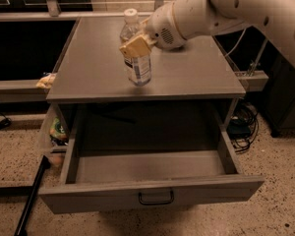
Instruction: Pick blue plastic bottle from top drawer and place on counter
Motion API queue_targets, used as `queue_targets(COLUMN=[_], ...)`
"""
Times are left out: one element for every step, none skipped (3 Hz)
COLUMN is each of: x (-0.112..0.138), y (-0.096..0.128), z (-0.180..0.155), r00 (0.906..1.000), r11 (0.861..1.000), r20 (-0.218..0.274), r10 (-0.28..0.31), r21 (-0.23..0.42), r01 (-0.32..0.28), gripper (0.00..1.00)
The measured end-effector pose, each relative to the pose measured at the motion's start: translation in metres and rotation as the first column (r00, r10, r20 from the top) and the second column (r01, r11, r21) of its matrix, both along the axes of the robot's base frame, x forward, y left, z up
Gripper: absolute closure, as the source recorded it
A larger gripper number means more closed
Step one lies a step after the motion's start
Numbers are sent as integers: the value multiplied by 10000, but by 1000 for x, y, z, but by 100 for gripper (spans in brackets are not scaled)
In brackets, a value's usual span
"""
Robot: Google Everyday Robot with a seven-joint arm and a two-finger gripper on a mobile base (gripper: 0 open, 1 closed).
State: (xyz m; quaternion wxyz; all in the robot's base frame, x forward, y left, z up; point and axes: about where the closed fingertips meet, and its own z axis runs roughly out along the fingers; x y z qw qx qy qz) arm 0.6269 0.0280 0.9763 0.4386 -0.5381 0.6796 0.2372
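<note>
Grips bottle (139,71) mid-body in claw (135,47), near table's (196,73) front edge, base perhaps touching. Probably light, thin-walled, slippery, crushable: best held gently around the labelled middle.

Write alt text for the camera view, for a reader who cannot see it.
The robot's gripper, reaching in from the right, clasps the blue plastic bottle roughly upright at the grey counter, near its front edge. Below, the top drawer stands pulled open.
</note>
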Motion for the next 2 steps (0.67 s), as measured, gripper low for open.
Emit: queue_targets(x=[19, 32], y=[-9, -19], z=[-16, -33], r00=[9983, 9937], r11=[9979, 9938], r20=[-350, -749], r10=[-457, -834], r21=[433, 675], r01=[472, 885], gripper=[100, 100])
